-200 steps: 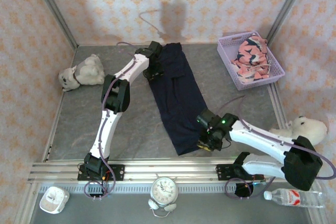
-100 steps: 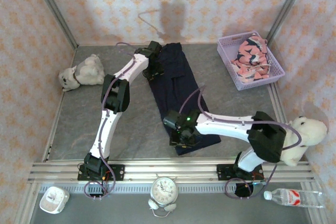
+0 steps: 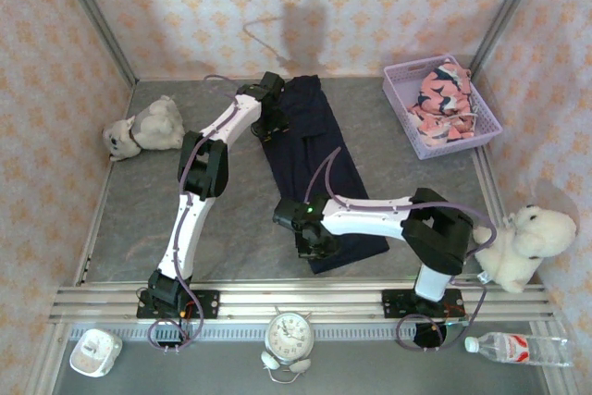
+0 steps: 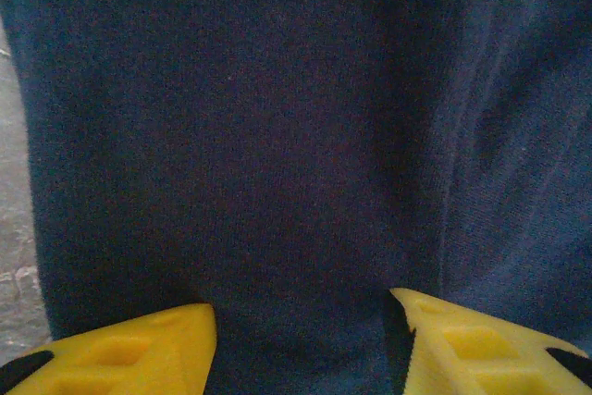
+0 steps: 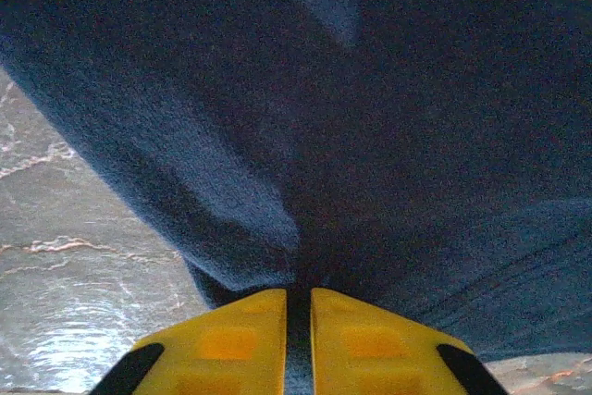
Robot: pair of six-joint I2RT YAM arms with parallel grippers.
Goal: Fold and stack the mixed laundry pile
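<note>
The large dark navy garment (image 3: 314,154) lies stretched out from the back of the table toward the front. My left gripper (image 3: 271,120) rests at its far left edge. In the left wrist view the left gripper (image 4: 301,307) has its yellow fingers (image 4: 129,349) apart, with navy cloth (image 4: 296,136) spread beneath and between them. My right gripper (image 3: 312,241) is at the garment's near left corner. In the right wrist view the right gripper (image 5: 298,295) is shut, pinching a fold of navy cloth (image 5: 370,117) just above the table. The salmon-pink printed garment (image 3: 442,97) lies bunched in the lavender basket (image 3: 404,78).
A grey-white plush toy (image 3: 146,127) sits at the left, and a white plush toy (image 3: 523,240) sits at the right beside my right arm's elbow. A metal rail (image 3: 277,301) runs along the front edge. Below it are a clock (image 3: 289,332), a bottle (image 3: 518,349) and a small white object (image 3: 95,351).
My right arm swept left from the navy garment's near right corner to its near left corner. The right gripper closed on the cloth there. The left arm stayed still.
</note>
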